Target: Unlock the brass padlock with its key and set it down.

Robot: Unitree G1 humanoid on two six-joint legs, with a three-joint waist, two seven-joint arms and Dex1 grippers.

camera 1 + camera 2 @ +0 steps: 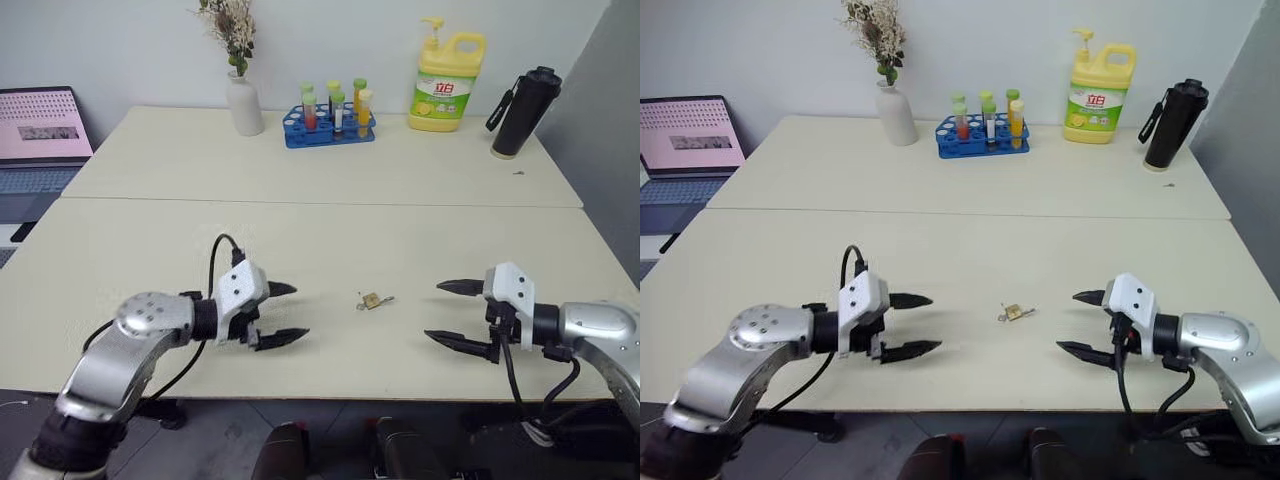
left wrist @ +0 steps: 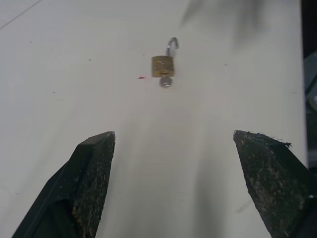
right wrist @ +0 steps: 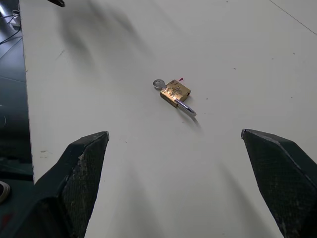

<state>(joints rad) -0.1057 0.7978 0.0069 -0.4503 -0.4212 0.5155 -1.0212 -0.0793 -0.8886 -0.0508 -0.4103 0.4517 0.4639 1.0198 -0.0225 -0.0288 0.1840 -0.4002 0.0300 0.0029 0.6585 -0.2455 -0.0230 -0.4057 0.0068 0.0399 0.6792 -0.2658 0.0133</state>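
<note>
Brass padlock: the brass padlock (image 1: pixel 371 300) is seen lying flat on the near table (image 1: pixel 330 240), roughly midway between the two grippers and touched by neither.
Shackle: the silvery shackle (image 3: pixel 187 109) is shown swung out from the body, its free end clear of the lock.
Key: the key (image 3: pixel 158 84) is seen seated in the padlock's keyhole, its round head sticking out at the end opposite the shackle.
Left gripper: the left gripper (image 1: pixel 282 314) is held just above the table to the left of the padlock, pointed toward it, well apart from it; its black fingers (image 2: pixel 91 163) are spread wide and nothing is gripped between them.
Right gripper: the right gripper (image 1: pixel 456 314) is held to the right of the padlock, pointed toward it; its fingers (image 3: pixel 81 163) are likewise parted wide, with nothing between them.
Far table: a white vase (image 1: pixel 244 103) with dried flowers, a blue rack of tubes (image 1: pixel 329 120), a yellow detergent bottle (image 1: pixel 447 82) and a black flask (image 1: pixel 524 112) are lined up along the far edge.
Laptop: an open laptop (image 1: pixel 40 130) is seen at the far left, beside the tables.
</note>
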